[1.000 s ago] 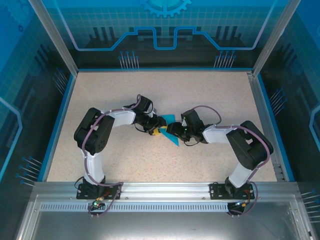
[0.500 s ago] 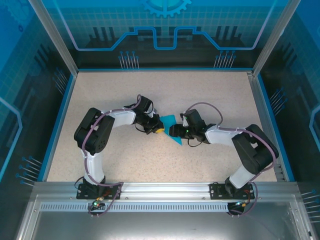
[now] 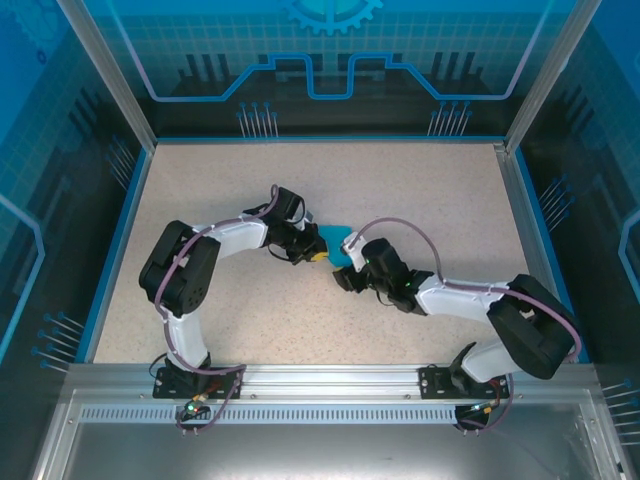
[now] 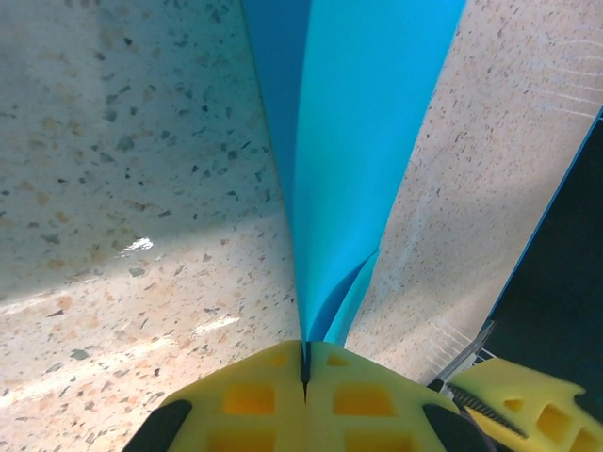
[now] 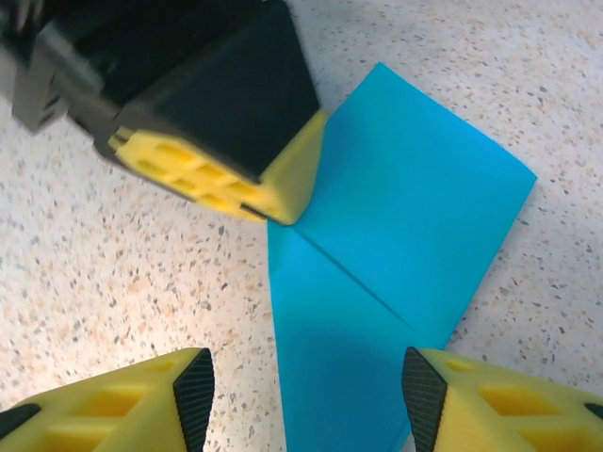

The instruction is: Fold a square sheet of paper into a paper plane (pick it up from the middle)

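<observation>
The right wrist view has the right gripper (image 5: 306,381) closest. Its two yellow fingers (image 5: 122,400) are spread wide apart and hold nothing. The near end of the sheet of paper (image 5: 396,235) lies between them.

The paper is turquoise blue and rests on the speckled table (image 5: 113,273). This view shows its shape best. A fold line runs slantwise across it, with a wider part with sharp corners past the line and a narrower part on the near side.

A little farther on, the left gripper (image 5: 273,202) comes in from the top left. It is black with yellow pads. The tip of its pads sits at the paper's left edge, right where the fold line starts.

The left wrist view shows something the other view does not. The left gripper's two pads are pressed tight together, and the blue paper comes out of the crack between them, so it is pinching the paper. From here the paper looks like a long strip going away, with a small flap close to the pads. Another yellow pad (image 4: 513,400) pokes in at the bottom right corner, and I cannot tell whose it is.

From the top camera, the two grippers meet near the middle of the table. The paper is just a small blue patch between them, partly hidden. Farthest away stands the blue back panel (image 3: 330,60).
</observation>
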Available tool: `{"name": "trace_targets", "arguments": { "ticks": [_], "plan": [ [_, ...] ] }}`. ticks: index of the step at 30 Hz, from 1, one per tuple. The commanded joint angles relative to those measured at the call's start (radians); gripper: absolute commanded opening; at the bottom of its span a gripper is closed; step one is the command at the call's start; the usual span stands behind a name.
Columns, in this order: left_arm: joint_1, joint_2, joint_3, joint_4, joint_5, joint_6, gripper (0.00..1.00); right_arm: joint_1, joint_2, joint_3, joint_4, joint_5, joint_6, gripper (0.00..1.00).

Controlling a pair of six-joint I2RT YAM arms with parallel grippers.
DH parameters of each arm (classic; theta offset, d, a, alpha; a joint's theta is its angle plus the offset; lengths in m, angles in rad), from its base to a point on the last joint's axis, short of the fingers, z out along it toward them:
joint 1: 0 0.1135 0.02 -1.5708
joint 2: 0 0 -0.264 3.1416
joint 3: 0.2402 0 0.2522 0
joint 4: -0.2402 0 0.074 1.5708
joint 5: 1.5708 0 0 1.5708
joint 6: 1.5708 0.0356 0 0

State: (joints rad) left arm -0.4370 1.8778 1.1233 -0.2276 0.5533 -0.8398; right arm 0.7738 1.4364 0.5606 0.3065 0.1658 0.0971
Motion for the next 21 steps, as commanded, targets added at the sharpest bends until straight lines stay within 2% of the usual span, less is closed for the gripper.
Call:
{"name": "trace_targets", "arguments": {
  "ticks": [1,7,12,21],
  "plan": [
    [-0.008,-0.023,0.012,-0.046,-0.011,-0.014,0.02,0.050,0.048,-0.024,0.132,0.117,-0.131,0.58],
    [-0.008,-0.020,0.022,-0.061,-0.010,-0.011,0.02,0.118,0.182,-0.017,0.258,0.262,-0.201,0.55],
    [-0.008,-0.023,0.026,-0.073,-0.011,-0.007,0.02,0.138,0.273,0.000,0.329,0.358,-0.214,0.43],
    [-0.008,-0.023,0.042,-0.097,-0.020,0.006,0.03,0.141,0.288,-0.015,0.376,0.385,-0.211,0.30]
  ]
}}
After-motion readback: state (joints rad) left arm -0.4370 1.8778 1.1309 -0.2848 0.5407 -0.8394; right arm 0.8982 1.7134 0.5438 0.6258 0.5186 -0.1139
